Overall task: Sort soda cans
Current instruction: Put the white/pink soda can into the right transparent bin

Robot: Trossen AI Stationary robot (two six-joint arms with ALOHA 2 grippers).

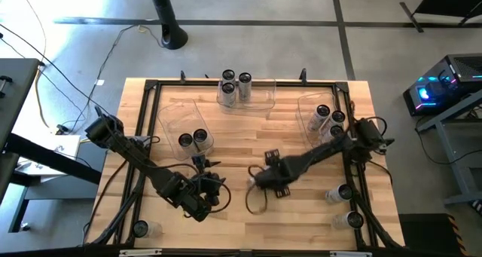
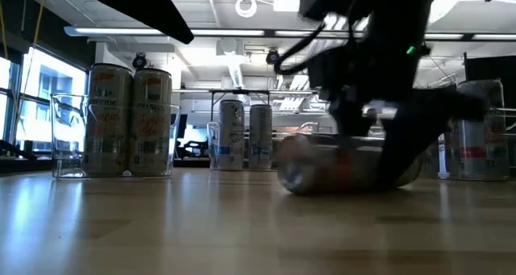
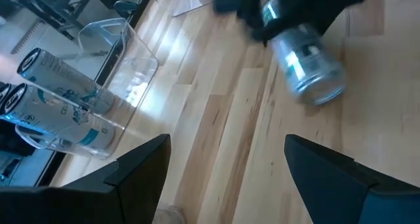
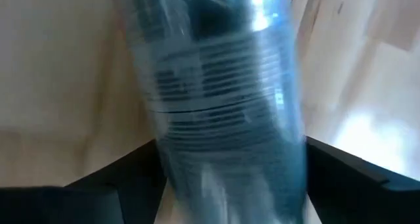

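- High view: the right gripper (image 1: 254, 183), fingers spread, straddles a toppled soda can (image 2: 339, 172) lying mid-table, seemingly about to be gripped.
- The left gripper (image 1: 213, 194) waits alongside, fingers parted and empty, likely readying for a handover.

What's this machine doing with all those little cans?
It is sorting silvery soda cans into clear plastic bins. The right hand is at a can lying on its side mid-table, fingers either side of it. The left hand waits open nearby. Several cans already stand in bins; others wait at the table's edges.
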